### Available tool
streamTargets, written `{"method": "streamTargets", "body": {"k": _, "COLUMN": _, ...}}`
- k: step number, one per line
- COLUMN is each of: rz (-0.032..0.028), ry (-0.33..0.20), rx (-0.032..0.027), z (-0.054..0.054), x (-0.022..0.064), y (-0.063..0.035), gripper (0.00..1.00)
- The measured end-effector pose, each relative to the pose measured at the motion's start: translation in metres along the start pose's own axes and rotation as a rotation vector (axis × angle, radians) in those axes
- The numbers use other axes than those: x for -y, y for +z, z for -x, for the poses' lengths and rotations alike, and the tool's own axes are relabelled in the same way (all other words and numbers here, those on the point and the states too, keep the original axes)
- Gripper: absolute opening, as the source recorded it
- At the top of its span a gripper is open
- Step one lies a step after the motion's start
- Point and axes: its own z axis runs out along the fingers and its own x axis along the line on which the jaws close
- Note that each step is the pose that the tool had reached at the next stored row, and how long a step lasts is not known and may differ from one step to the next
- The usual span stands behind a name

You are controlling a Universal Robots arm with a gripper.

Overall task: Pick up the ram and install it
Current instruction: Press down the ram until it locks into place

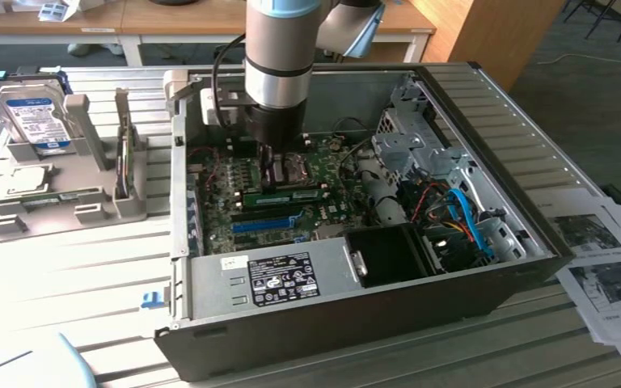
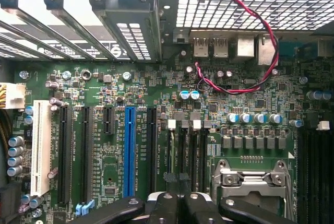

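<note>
The ram (image 1: 294,196), a long green stick, stands on edge in the memory-slot area of the motherboard (image 1: 224,174) inside the open computer case. It lies between the blue slot (image 1: 262,225) and the processor socket (image 1: 292,166). My gripper (image 1: 271,179) reaches straight down into the case, close over the stick's end toward the exterior view's left. I cannot tell whether it touches the stick. In the wrist view my gripper (image 2: 179,179) is shut, its dark fingertips together over the black memory slots (image 2: 189,148), beside the blue slot (image 2: 129,148).
The case walls (image 1: 504,137) ring the board. A drive cage (image 1: 413,137), blue and red cables (image 1: 456,214) and a power supply (image 1: 278,275) stand inside. A grey rack with hard drives (image 1: 32,117) stands at the exterior view's left. Paper sheets (image 1: 607,267) lie at its right.
</note>
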Motion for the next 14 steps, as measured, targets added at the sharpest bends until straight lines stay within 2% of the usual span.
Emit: {"method": "streamTargets", "body": {"k": 14, "rz": 0.0, "ry": 0.0, "rx": 0.0, "z": -0.0001, "x": 0.0001, "y": 0.0019, "gripper": 0.09}}
